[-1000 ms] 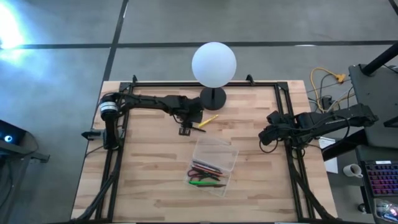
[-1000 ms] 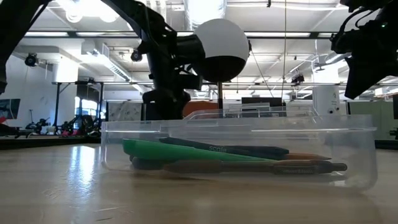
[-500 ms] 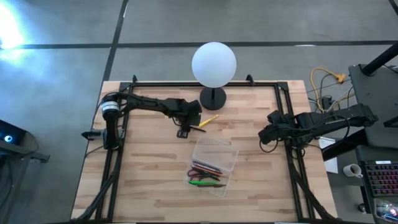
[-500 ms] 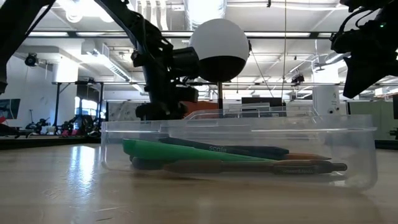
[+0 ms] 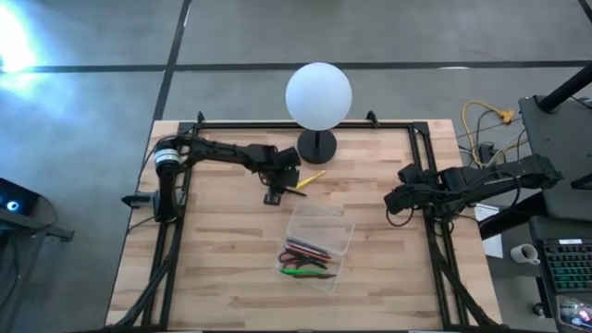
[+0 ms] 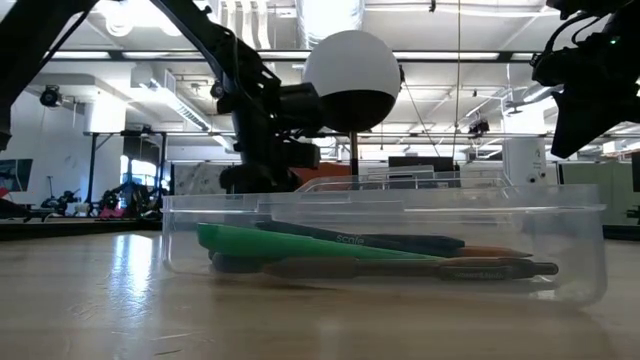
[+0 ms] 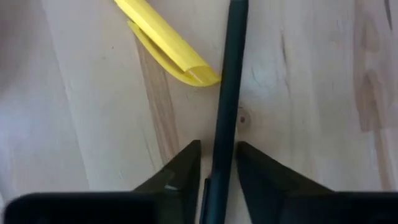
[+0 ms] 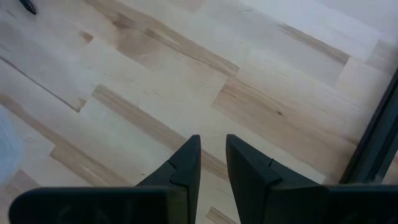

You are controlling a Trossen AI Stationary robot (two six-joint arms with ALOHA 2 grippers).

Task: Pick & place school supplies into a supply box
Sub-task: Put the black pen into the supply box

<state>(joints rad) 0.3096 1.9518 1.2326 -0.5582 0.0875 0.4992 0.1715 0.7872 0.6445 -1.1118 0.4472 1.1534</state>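
Observation:
A dark pen (image 7: 229,74) lies flat on the wooden table, just behind the clear supply box (image 5: 319,245). My left gripper (image 7: 218,152) points down over the pen's near end, its fingers closed in on either side. A yellow pencil (image 7: 163,43) lies slanted beside the pen, its end close to the pen's shaft (image 5: 313,178). The box holds a green marker (image 6: 290,245), dark pens (image 6: 400,262) and red-handled scissors (image 5: 305,248). My right gripper (image 8: 213,149) waits near the table's right edge, its fingers a narrow gap apart over bare wood. My left gripper has the dark pen's shaft (image 7: 221,134) between its two fingertips, near the pen's near end. The fingers (image 7: 186,168) come steeply from above and lie across the pen. The pen rests along the table, not lifted.
A white globe lamp (image 5: 318,97) on a black base (image 5: 317,146) stands at the table's far edge, just behind the pen and pencil. The black table frame (image 5: 185,213) runs along the left and right sides. Bare wood lies to the left of the box.
My left gripper has come down toward the table over the dark pen, tipping a little steeper. The pen, the pencil and the box have stayed where they were.

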